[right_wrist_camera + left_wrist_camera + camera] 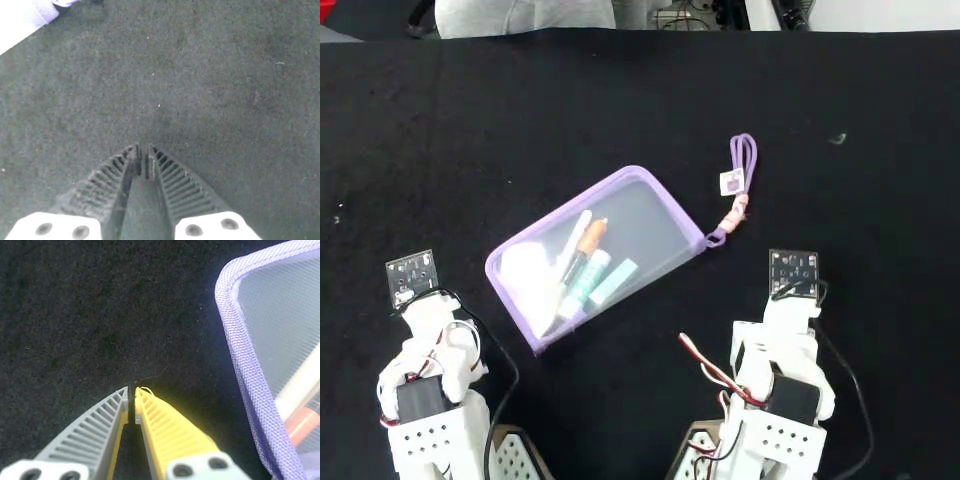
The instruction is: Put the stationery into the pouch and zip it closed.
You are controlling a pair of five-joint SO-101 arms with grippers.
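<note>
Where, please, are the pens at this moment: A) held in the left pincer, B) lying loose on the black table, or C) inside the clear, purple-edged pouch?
C: the pens lie behind the clear window of the pouch, within its purple edge, while the left pincer and the right pincer are shut on nothing.

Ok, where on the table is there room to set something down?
Bare cloth spans the far side beyond the pouch and both outer edges. It is tight at the front, where cables lie between the left arm and right arm, and around the strap.
</note>
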